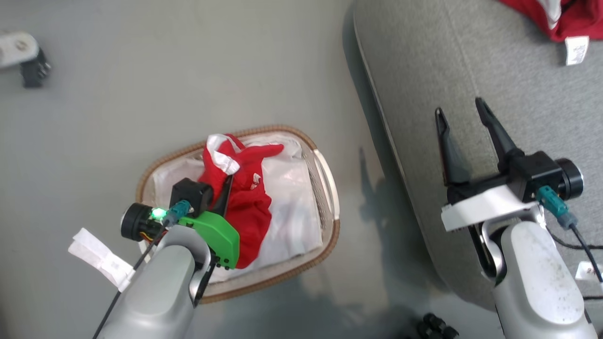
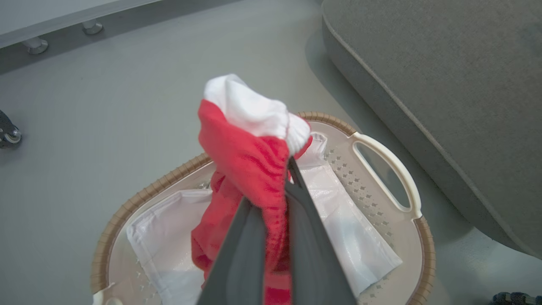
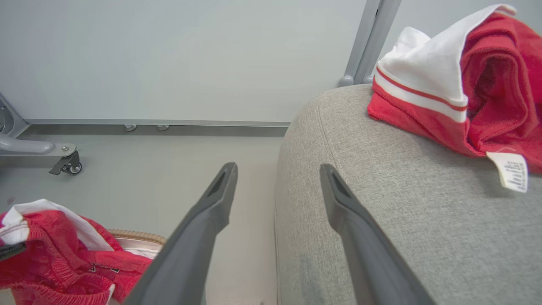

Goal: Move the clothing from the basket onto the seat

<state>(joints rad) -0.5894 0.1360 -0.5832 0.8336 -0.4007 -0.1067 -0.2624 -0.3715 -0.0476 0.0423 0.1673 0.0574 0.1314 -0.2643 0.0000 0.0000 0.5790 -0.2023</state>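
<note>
Garment (image 1: 249, 197) in basket (image 1: 330, 188): red knit w/ a white ribbed band at its top and a small white mark mid-cloth, bunched into a peak. L gripper (image 2: 273, 186) is clamped on that peak, red cloth squeezed between both fingers (image 2: 241, 254); lower folds hang down onto the white lining (image 1: 292, 197) inside the basket. 2nd garment (image 3: 487, 84) lies on the seat (image 1: 447, 70), well apart from the basket, on the seat's far part: red, white panel w/ a thin red stripe, care label (image 3: 512, 169) hanging loose. R gripper (image 1: 460, 106) hovers over the seat edge nearest the basket, fingers spread wide, nothing between them. Basket rim is brown weave, handle slot (image 2: 383, 173) on the seat side. Seat's rounded, seamed edge runs just beside the basket w/ a strip of bare floor (image 1: 188, 70) between. Floor on the basket's other side is open out to a caster (image 2: 8, 133).
</note>
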